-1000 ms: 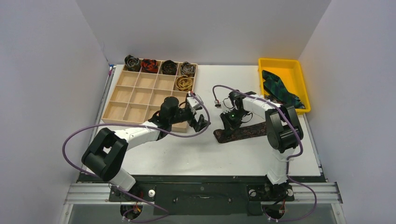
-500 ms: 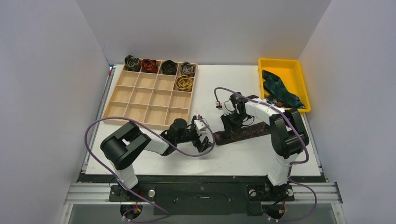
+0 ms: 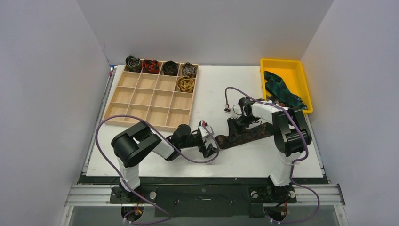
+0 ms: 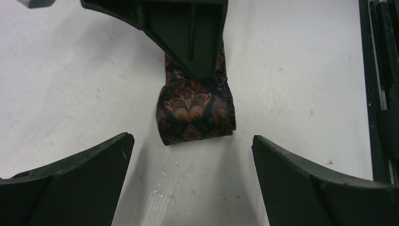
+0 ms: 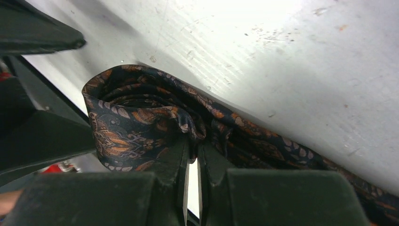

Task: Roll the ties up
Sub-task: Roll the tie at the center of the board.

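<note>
Ties are what we roll, so we look at where each one is. First comes the big white table [image 3: 254, 160]. Far off past the left gripper [image 3: 211, 144] sits the wooden tray [image 3: 136, 113], with five rolled ties [image 3: 170, 68] in its far boxes. Far off past the right gripper [image 5: 193, 141], on its outer side, is the yellow bin [image 3: 282, 61]. A green-blue tie [image 3: 281, 89] lies loose in it.

The brown tie [image 3: 247, 134] lies on the table, right under the right gripper. One end is curled into a small fat roll. We think the roll has only just begun, since most of the tie is flat.

The right gripper has its fingers pressed together. In its own view they nip a fold of the brown tie at the roll. The left gripper has its fingers spread wide and holds nothing.

Now the part that counts. The roll sits straight ahead of the left gripper, in line with the gap between its two fingers, close but not touching. The long strip runs away from the left gripper, under the right gripper and on beyond it. The roll itself lies crosswise, from one left finger toward the other. The right gripper is the nearer one, as it touches the tie. We think the left gripper only needs to go straight ahead to reach the roll.
</note>
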Action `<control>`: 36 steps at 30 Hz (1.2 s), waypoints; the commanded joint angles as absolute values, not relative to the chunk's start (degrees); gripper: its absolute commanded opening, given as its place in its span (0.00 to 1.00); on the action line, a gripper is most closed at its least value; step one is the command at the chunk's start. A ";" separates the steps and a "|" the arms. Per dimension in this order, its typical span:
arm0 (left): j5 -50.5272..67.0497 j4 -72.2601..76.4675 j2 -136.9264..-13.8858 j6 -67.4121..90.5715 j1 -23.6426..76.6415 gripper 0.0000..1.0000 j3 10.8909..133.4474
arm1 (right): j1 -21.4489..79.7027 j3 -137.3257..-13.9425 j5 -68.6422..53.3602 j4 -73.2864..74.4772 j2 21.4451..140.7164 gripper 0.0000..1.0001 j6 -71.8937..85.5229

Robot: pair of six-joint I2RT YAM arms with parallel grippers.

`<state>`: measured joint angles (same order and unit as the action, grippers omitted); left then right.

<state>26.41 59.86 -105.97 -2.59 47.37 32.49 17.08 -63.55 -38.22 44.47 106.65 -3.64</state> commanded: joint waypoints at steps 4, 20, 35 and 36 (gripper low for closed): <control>25.66 64.89 -111.82 0.50 50.25 1.00 37.48 | 14.59 -63.31 -33.10 40.68 111.30 0.00 -6.50; 20.93 67.19 -121.66 4.40 52.82 0.46 42.20 | 14.64 -60.36 -36.68 36.43 110.56 0.00 -2.61; 22.20 23.62 -110.69 -16.01 50.71 0.17 45.70 | 9.85 -65.11 -54.24 48.58 101.30 0.57 -4.46; 22.29 23.24 -111.06 -15.57 50.71 0.18 46.67 | 10.20 -65.21 -55.15 48.60 101.19 0.57 -4.16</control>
